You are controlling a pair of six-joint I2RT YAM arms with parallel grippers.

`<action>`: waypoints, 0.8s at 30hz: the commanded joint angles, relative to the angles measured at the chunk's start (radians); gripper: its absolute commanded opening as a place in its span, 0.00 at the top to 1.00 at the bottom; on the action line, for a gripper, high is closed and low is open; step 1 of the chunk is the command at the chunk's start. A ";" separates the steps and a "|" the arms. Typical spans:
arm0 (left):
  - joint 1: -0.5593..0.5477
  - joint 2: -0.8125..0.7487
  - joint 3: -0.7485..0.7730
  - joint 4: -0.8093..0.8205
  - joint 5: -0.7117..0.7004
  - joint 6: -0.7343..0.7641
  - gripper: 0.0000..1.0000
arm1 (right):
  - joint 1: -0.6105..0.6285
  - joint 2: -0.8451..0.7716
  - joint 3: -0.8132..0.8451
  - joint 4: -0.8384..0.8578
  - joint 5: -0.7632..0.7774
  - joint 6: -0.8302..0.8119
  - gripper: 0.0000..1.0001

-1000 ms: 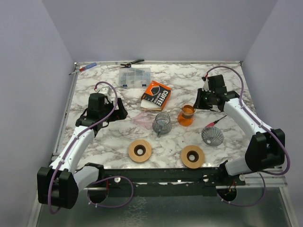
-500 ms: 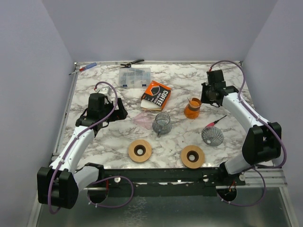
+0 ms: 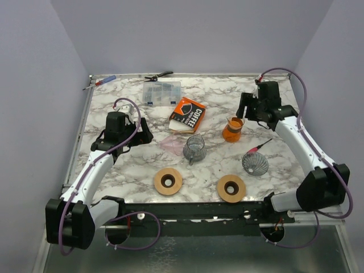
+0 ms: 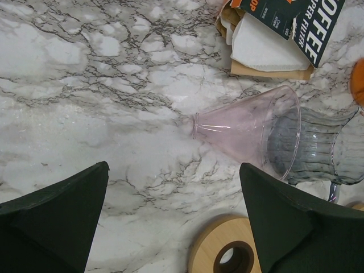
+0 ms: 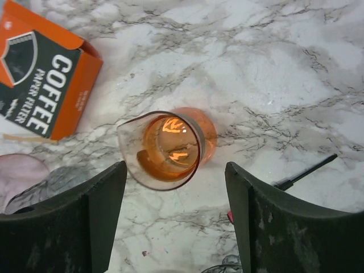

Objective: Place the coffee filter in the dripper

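Above the orange glass (image 5: 170, 145), right gripper's (image 5: 175, 170) jaws clear its rim; left gripper (image 4: 173, 168) gapes over marble (image 4: 85, 85).

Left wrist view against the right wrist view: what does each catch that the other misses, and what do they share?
Only the left wrist: a wooden ring at the bottom edge, and white paper filters poking from the box's open end.
Only the right wrist: the whole orange glass pitcher standing upright, of which the left catches just a sliver, and a thin black tool tip.
Both: the coffee filter box, the marble tabletop, the pink dripper on its side and the grey ribbed glass beside it; the right wrist catches only a corner of those two.
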 commanded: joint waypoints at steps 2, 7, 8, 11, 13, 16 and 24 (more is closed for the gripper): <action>0.008 0.043 0.014 0.052 0.081 -0.066 0.01 | -0.008 -0.146 -0.067 0.051 -0.138 0.034 0.23; -0.023 0.088 -0.031 0.133 0.191 -0.193 0.01 | -0.008 -0.252 -0.172 0.092 -0.281 0.079 0.18; -0.041 0.089 -0.041 0.138 0.183 -0.209 0.01 | -0.009 -0.271 -0.192 0.102 -0.314 0.085 0.18; -0.101 0.077 -0.078 0.132 0.126 -0.245 0.01 | -0.008 -0.318 -0.243 0.119 -0.384 0.100 0.18; -0.133 0.069 -0.098 0.098 0.075 -0.279 0.01 | -0.008 -0.338 -0.273 0.130 -0.417 0.108 0.17; -0.177 0.063 -0.118 0.015 -0.023 -0.336 0.05 | -0.008 -0.354 -0.300 0.136 -0.429 0.117 0.17; -0.334 -0.009 -0.181 -0.140 -0.292 -0.457 0.15 | -0.008 -0.340 -0.317 0.148 -0.451 0.117 0.17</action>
